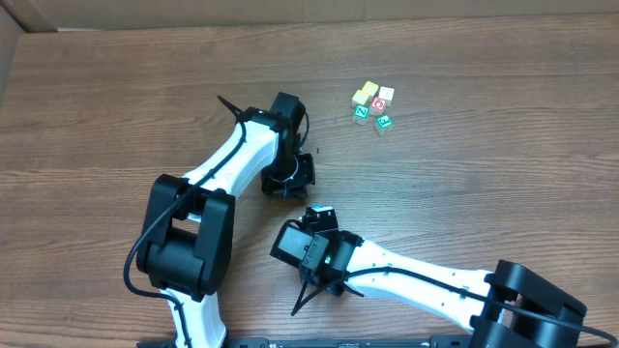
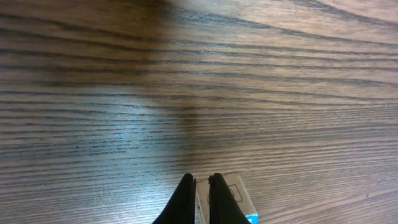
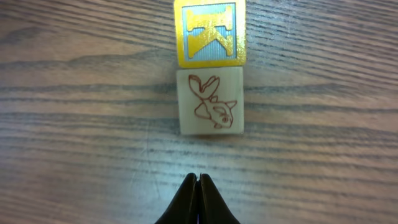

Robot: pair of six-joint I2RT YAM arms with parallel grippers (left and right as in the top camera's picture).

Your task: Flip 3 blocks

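Note:
In the left wrist view, a block [image 2: 233,193] with a cream face, a faint outlined mark and a blue corner lies on the wood at the bottom edge. My left gripper [image 2: 202,179] is shut, its tips over the block's left part. In the right wrist view, a cream block [image 3: 209,101] with a brown fish drawing lies flat, touching a yellow-framed K cube [image 3: 209,32] beyond it. My right gripper [image 3: 199,178] is shut and empty, a short way in front of the fish block. Overhead, the left gripper [image 1: 289,180] and right gripper [image 1: 319,215] hide these blocks.
A tight group of yellow, green, red and white cubes [image 1: 373,106] sits at the back right of the wooden table [image 1: 116,106]. The two arms meet near the table's middle, their wrists close together.

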